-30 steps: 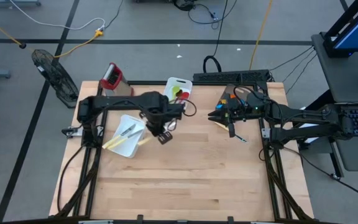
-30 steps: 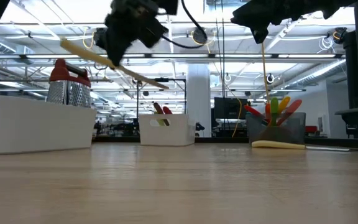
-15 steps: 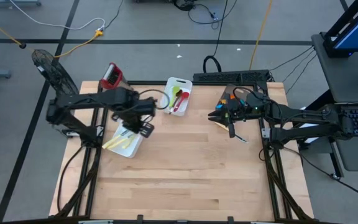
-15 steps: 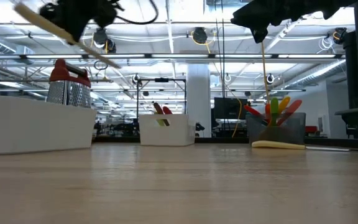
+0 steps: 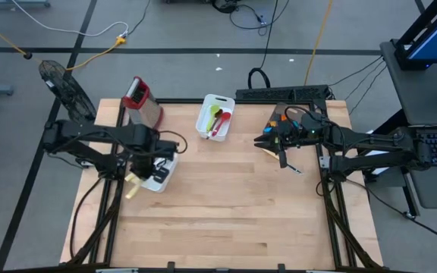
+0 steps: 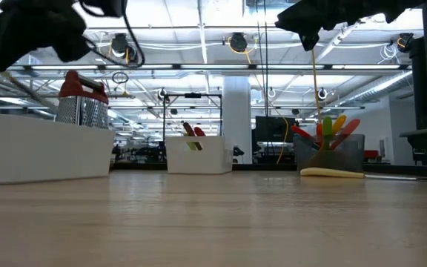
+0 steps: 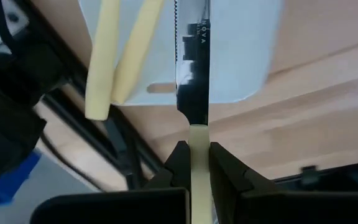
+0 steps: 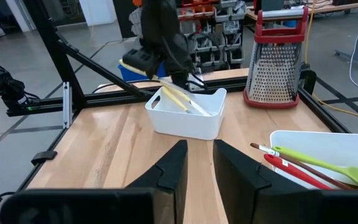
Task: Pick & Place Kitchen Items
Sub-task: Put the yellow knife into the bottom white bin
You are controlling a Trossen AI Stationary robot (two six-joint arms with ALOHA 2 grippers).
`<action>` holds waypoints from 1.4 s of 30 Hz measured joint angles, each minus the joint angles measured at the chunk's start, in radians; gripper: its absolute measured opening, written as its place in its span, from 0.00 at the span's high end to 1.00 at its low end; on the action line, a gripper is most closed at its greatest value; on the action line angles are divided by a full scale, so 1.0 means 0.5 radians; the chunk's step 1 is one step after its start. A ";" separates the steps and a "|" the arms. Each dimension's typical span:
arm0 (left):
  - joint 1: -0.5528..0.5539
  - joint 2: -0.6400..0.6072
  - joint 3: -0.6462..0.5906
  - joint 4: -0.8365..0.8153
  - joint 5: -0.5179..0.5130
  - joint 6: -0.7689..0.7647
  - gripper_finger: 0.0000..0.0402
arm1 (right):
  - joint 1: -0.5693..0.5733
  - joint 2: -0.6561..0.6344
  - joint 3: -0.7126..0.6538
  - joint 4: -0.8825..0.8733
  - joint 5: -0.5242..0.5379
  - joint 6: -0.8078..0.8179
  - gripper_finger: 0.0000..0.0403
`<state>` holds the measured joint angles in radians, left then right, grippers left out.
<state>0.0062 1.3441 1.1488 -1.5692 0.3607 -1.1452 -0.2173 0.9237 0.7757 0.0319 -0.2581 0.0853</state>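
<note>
Left claw (image 7: 197, 163) is clenching the cream handle of a knife (image 7: 193, 68), holding it over the near white tray (image 5: 160, 173) at the counter's (image 5: 226, 212) 9 o'clock edge; in the left wrist view the knife's long axis is running straight out from the claw, serrated blade pointing away over the tray. Two more cream handles (image 7: 118, 53) are lying side by side in that tray. The far tray (image 5: 205, 119) at 12 o'clock is holding three utensils: one green spatula (image 8: 328, 167), one red (image 8: 291, 169), one brown. Right claw (image 5: 282, 157) is hovering toward 2 o'clock, fingers slightly parted, holding nothing.
</note>
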 joint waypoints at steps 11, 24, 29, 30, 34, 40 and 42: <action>0.208 0.032 -0.243 0.006 0.075 0.225 0.95 | 0.000 0.000 0.000 0.001 -0.001 0.049 0.83; 0.438 0.244 -0.245 0.055 -0.043 0.637 0.93 | 0.000 0.000 0.000 -0.009 0.000 0.068 0.83; 0.476 0.332 -0.245 0.089 -0.081 0.818 0.93 | 0.000 0.000 0.000 -0.012 -0.001 0.069 0.83; 0.482 0.341 -0.245 0.101 -0.096 0.844 0.92 | 0.000 0.000 0.000 -0.013 -0.001 0.069 0.83; 0.490 0.380 -0.245 0.113 -0.141 0.869 0.85 | 0.000 0.000 0.000 -0.014 -0.003 0.069 0.83; 0.490 0.375 -0.245 0.105 -0.211 0.885 0.70 | 0.000 0.000 0.000 -0.013 -0.008 0.069 0.83; 0.490 0.375 -0.245 0.099 -0.217 0.899 0.65 | 0.000 0.001 0.000 -0.013 -0.009 0.069 0.83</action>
<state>0.2512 1.5314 1.0264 -1.5195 0.2520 -0.6958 -0.2173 0.9241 0.7757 0.0254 -0.2626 0.1196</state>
